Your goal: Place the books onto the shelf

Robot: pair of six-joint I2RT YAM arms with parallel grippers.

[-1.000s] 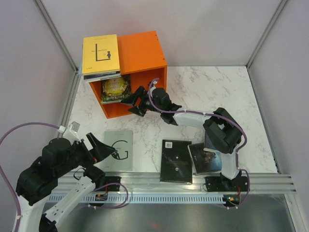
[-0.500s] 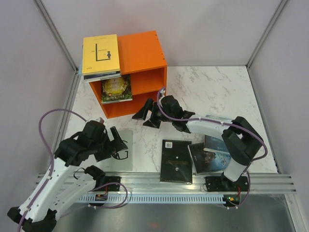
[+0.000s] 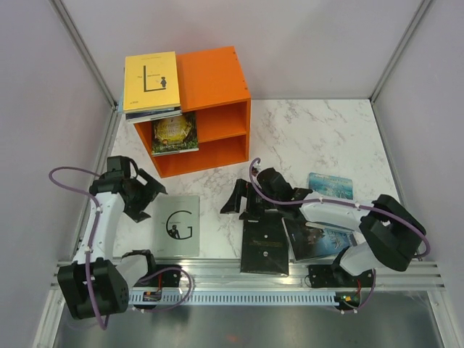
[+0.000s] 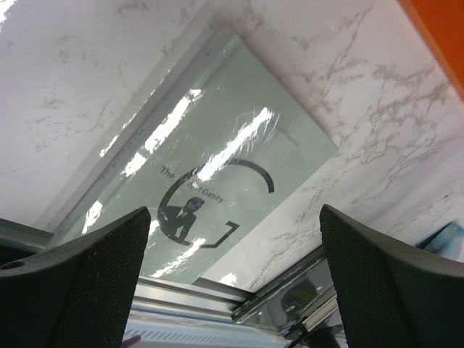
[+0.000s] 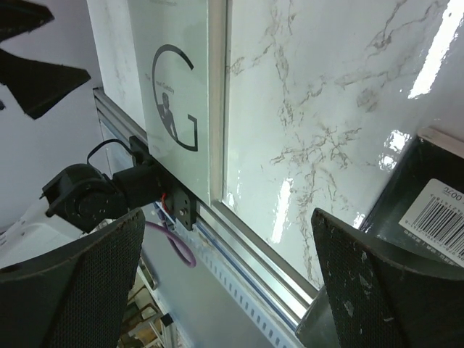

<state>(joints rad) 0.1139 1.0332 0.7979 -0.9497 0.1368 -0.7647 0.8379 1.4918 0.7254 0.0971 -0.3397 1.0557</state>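
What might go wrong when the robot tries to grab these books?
The G book lies flat on the table, so the open left gripper may push it instead of lifting it. The black book reaches over the near rail; the right gripper by it might nudge it off. The yellow book tops a pile on the shelf, so a bump might slide it.

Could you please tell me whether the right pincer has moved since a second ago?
Yes. The right pincer has pulled back from the orange shelf toward the table's near edge, and is now above the black book.
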